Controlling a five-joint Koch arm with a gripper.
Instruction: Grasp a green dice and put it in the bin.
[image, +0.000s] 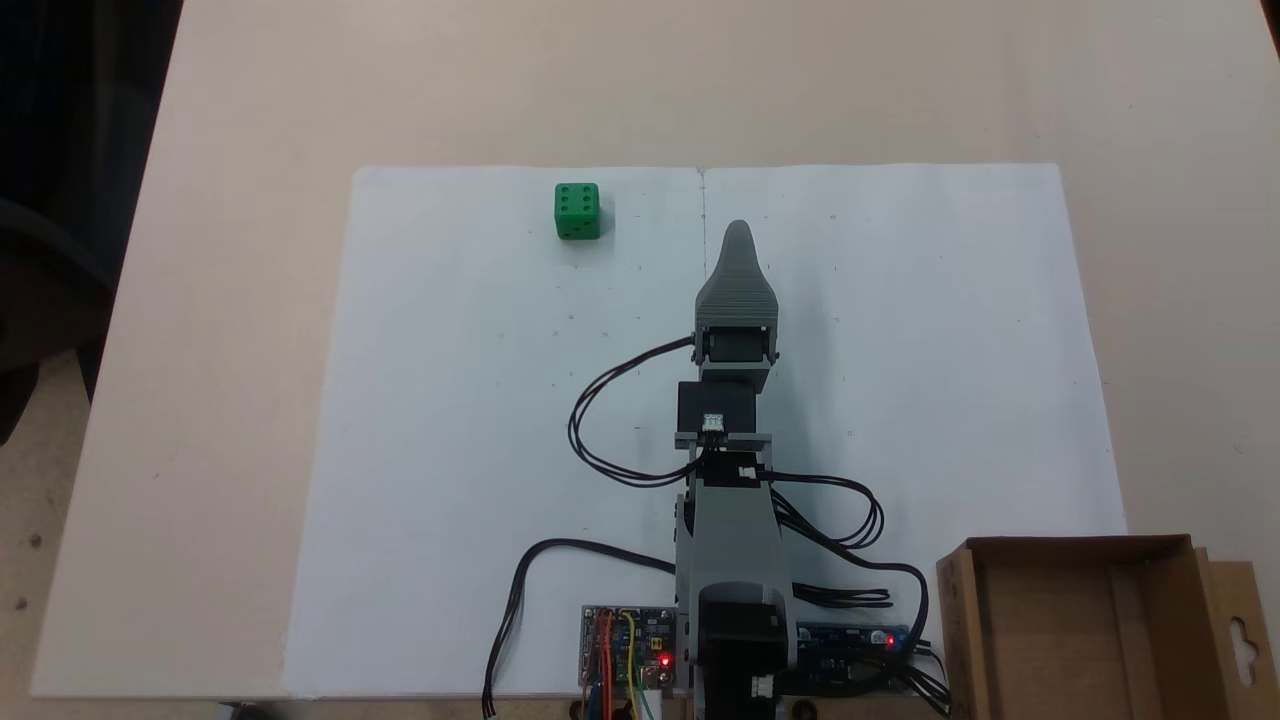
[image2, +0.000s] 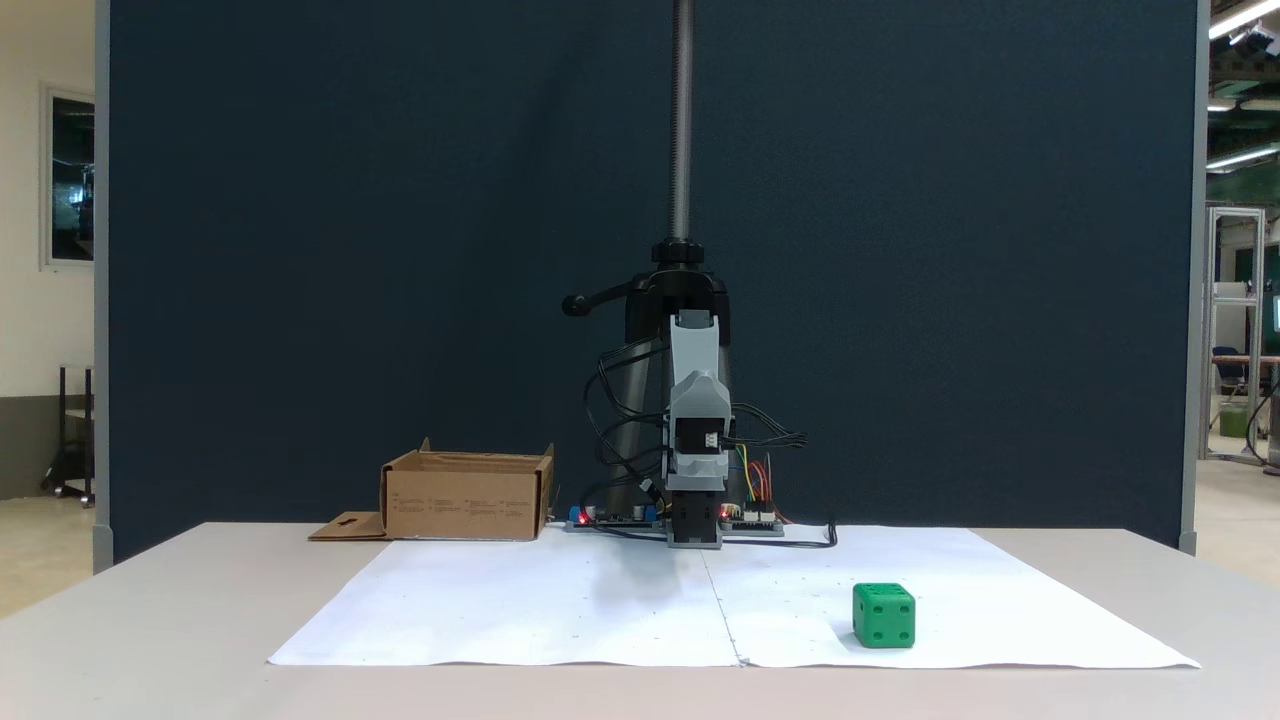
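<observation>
From where I sat at the controls, the green dice (image: 577, 211) lay on the white paper sheet (image: 470, 420) that covered the middle of the pale surface (image: 230, 300), close to the sheet's far edge and left of the centre seam in the fixed view from above. Its upper face showed six pips there. In the low fixed view facing the arm, the same green dice (image2: 884, 615) sat near the front edge of the paper, to the right of the seam, standing free with nothing touching it.

The arm was folded along the seam, well apart from the dice. The gripper (image: 738, 238) pointed away from the base in the view from above, its grey shell tapering to one rounded tip. I could make out only that single tip, and in the low view the gripper (image2: 695, 535) was seen end-on in front of the arm's own body, so I could not tell whether the fingers were spread or pressed together. They held nothing that I could see.

The bin (image: 1085, 630), an open brown cardboard box, stood beside the arm's base at the lower right of the view from above, its flap with the keyhole cutout lying flat. Circuit boards (image: 628, 658) with red lights sat at the base, with black cables (image: 600, 420) looping out.
</observation>
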